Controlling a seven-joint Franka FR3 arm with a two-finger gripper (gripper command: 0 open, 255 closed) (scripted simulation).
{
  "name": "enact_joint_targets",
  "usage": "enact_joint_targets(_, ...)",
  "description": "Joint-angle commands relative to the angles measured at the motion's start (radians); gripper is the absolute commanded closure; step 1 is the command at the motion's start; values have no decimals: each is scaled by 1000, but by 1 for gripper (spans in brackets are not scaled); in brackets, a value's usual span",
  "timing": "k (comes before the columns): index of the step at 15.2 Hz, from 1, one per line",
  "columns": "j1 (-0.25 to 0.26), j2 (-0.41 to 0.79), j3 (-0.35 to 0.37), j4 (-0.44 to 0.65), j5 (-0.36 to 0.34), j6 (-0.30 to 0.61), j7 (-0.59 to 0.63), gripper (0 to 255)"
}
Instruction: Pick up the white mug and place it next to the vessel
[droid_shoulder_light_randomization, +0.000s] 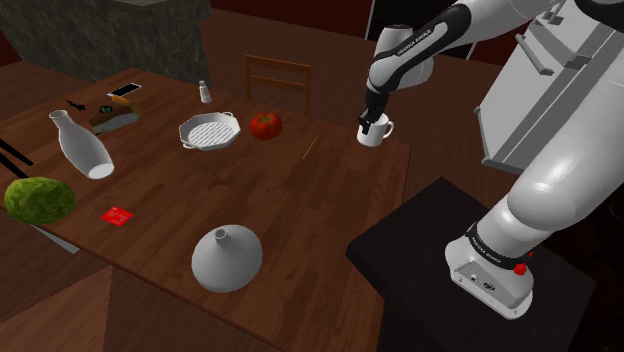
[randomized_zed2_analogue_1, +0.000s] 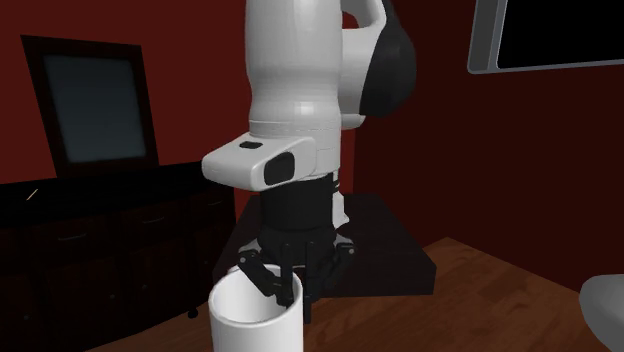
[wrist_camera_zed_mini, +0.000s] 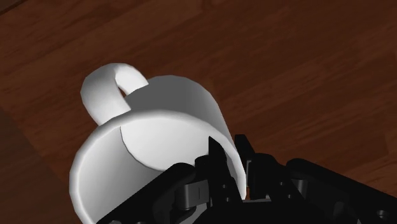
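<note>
Item: white mug (droid_shoulder_light_randomization: 376, 133), shoulder view's right-centre, upright on table (droid_shoulder_light_randomization: 300, 210); gripper (droid_shoulder_light_randomization: 372, 119) pinches its wall, one finger inside, for lifting.

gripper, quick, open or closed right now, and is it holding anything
gripper: closed on the white mug, jaws pinching its wall at the rim, one inside and one outside

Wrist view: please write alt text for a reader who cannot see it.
A white mug with a loop handle stands on a dark brown wooden table. The black end effector clasps its rim, one finger inside and one outside.
</note>
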Motion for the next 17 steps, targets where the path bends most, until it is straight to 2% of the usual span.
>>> enact_joint_targets(1, 0, -24, -1, 7, -2, -31, 1, 255)
enact_joint_targets(17, 0, -160, -1, 86, -12, -246, 9, 255)
